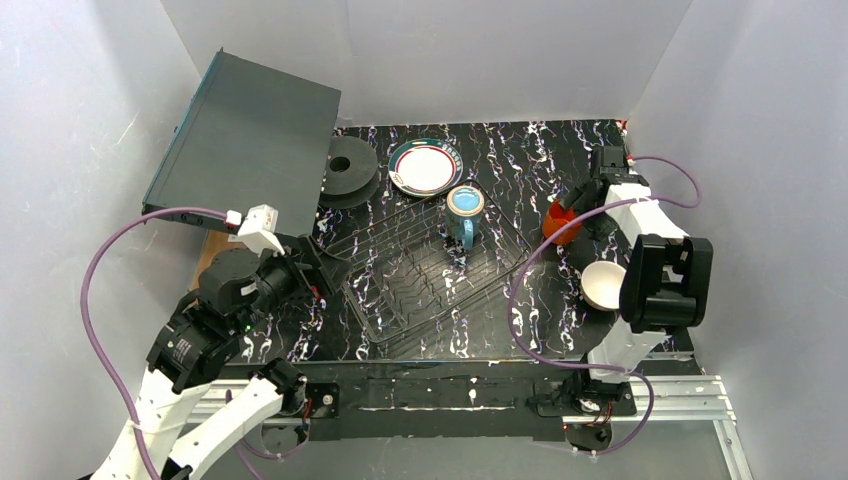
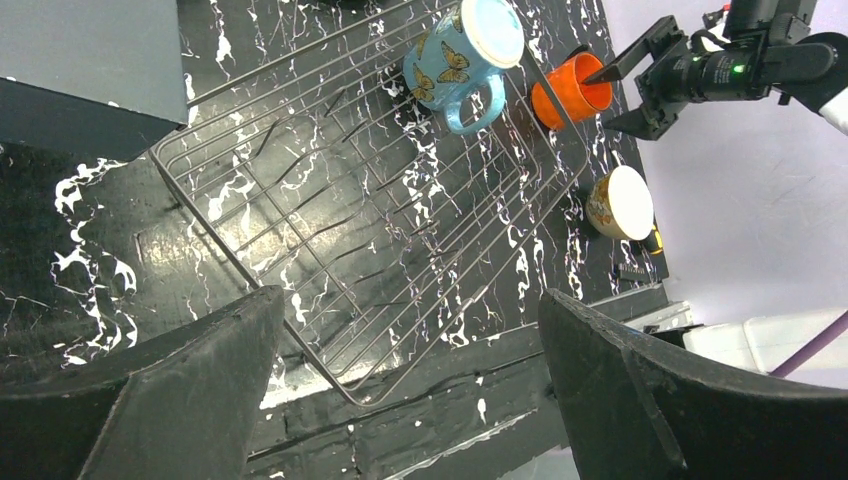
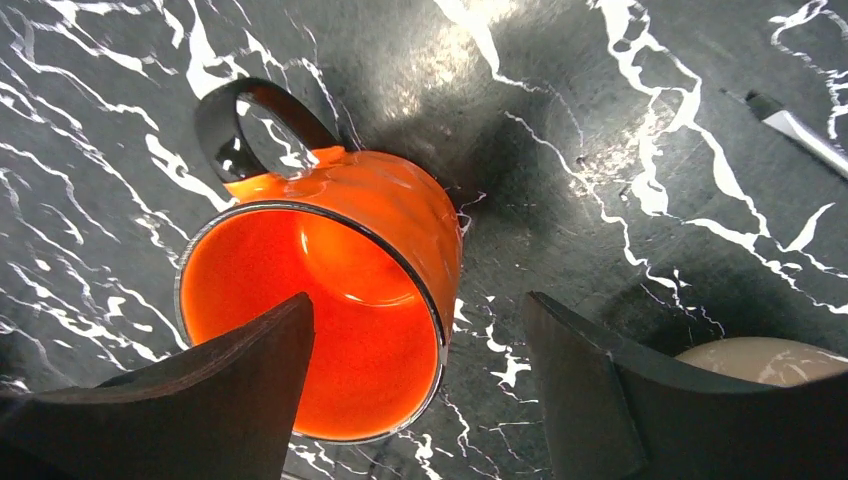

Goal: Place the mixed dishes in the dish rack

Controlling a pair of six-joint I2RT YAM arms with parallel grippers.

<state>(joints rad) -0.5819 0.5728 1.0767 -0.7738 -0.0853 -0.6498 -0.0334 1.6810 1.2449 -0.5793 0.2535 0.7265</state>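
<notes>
The wire dish rack (image 1: 430, 275) lies mid-table and also shows in the left wrist view (image 2: 330, 230). The blue mug (image 1: 463, 212) sits at its far edge. The green-and-red rimmed plate (image 1: 425, 166) lies behind the rack. The orange cup (image 3: 330, 300) (image 1: 558, 226) stands right of the rack. My right gripper (image 3: 415, 345) is open; its left finger hangs over the cup's mouth and its right finger is outside the wall. The cream bowl (image 1: 603, 285) sits near the right arm. My left gripper (image 2: 410, 330) is open and empty above the rack's near-left corner.
A flat grey-black box (image 1: 250, 140) leans at the back left, with a black spool disc (image 1: 347, 170) beside it. A thin tool tip (image 3: 795, 125) lies on the table right of the cup. White walls enclose three sides.
</notes>
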